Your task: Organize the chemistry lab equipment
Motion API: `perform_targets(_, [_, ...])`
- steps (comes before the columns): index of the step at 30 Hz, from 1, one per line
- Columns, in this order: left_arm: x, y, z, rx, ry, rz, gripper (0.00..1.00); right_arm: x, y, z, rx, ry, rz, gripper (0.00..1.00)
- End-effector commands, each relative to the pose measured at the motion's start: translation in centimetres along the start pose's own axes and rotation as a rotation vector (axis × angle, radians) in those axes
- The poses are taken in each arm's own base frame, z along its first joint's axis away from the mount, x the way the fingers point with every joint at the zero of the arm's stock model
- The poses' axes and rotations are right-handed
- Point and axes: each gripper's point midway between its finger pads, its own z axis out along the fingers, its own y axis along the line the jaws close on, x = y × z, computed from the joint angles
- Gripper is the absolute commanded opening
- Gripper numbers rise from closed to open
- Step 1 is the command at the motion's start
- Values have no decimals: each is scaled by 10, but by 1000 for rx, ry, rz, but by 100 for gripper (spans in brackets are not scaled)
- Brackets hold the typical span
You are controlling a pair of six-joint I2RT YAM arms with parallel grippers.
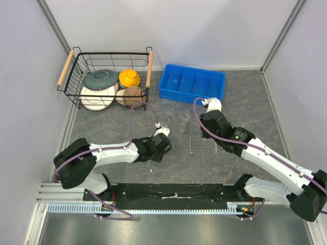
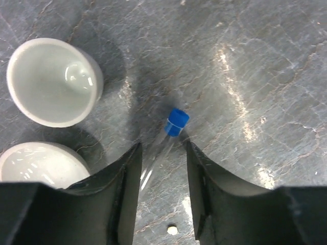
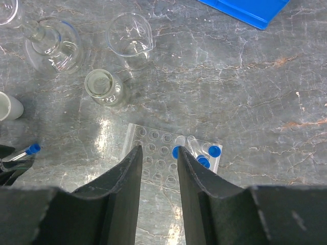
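L gripper (image 2: 162,153) sits low over the counter (image 2: 265,61), jaws part-open astride a blue-capped tube (image 2: 176,123) lying flat. I can't tell if either finger touches it. Two white cups (image 2: 53,81) stand nearby. R gripper (image 3: 158,150) hangs over the clear rack (image 3: 148,133), jaws apart, nothing gripped. Capped tubes (image 3: 214,151) sit at the rack's right part, with the beaker (image 3: 130,41) and flasks (image 3: 103,87) beyond.

No legible text or markings anywhere.
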Motion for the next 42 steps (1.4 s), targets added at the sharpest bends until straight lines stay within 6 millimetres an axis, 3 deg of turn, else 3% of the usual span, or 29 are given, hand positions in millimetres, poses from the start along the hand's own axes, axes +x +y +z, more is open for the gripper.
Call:
perform_targets(1, [3,-6,2,-20,-2,12,39,-10,6,-5,-33,-42,5,40])
perform_targets(8, [16,-21,-1,-13,10,63,2,-9,5,-9,-34,-33,5,40])
perform_targets(14, [9,-46,-13,81,-8,127,2,-12,3,-30,-67,-45,21,40])
perform_targets(17, [-5,-78,-31,262,-54,173,2,-11,9,-46,-145,-43,33,42])
perform_targets(20, [-15,-114,-62,521,-119,209,2,-2,23,-62,-259,-7,37,44])
perform_targets(21, [-6,-125,-72,616,-100,226,2,4,32,-68,-327,21,30,45])
perform_targets(23, [-17,-139,-95,735,-168,230,2,10,44,-76,-408,49,26,45])
perform_targets(26, [-16,-153,-122,908,-189,251,2,20,65,-93,-567,87,19,48])
perform_targets(28, [-21,-154,-132,970,-217,247,2,24,76,-103,-658,93,18,51])
perform_targets(29, [-10,-156,-138,1039,-186,262,2,28,77,-105,-679,90,17,54])
perform_targets(31, [-20,-153,-146,1113,-226,232,2,28,85,-113,-747,84,12,57])
perform_targets(32, [-12,-153,-154,1184,-208,244,2,29,89,-116,-780,87,17,59])
perform_targets(34, [-22,-151,-163,1239,-263,223,2,30,98,-123,-850,82,23,61])
perform_targets(35, [-15,-149,-167,1277,-253,231,2,35,104,-127,-895,108,38,63])
perform_targets(42, [-19,-145,-187,1391,-310,250,2,49,125,-133,-1037,186,107,64])
